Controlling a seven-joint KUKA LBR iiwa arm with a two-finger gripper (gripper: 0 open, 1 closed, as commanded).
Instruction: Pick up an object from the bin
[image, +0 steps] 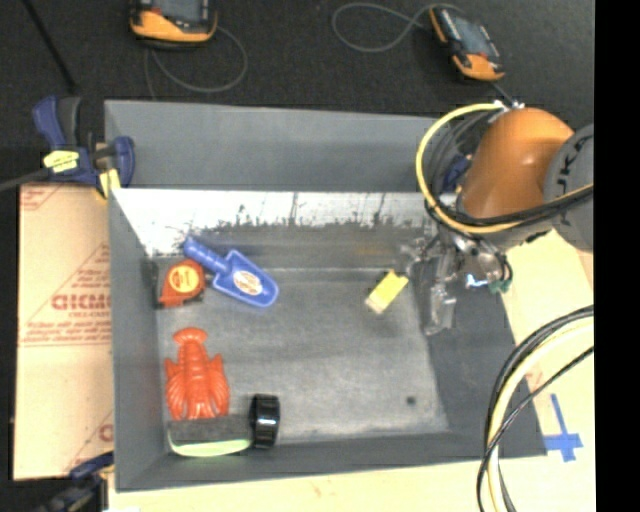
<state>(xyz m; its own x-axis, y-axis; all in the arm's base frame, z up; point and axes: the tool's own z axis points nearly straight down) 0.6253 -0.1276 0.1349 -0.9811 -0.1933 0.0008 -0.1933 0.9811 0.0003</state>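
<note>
Looking down into the grey bin (330, 385), we see the gripper (437, 300) low near the right wall, just beside a small yellow block (386, 292) lying on the floor to its left. We cannot tell whether it stands wide or narrow. A blue scoop (232, 273), an orange tape measure (182, 282) and a red lobster (195, 376) lie at the left.

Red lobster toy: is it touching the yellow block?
No, the red lobster toy lies by the bin's left wall; the yellow block lies well apart, beside the claw.
</note>
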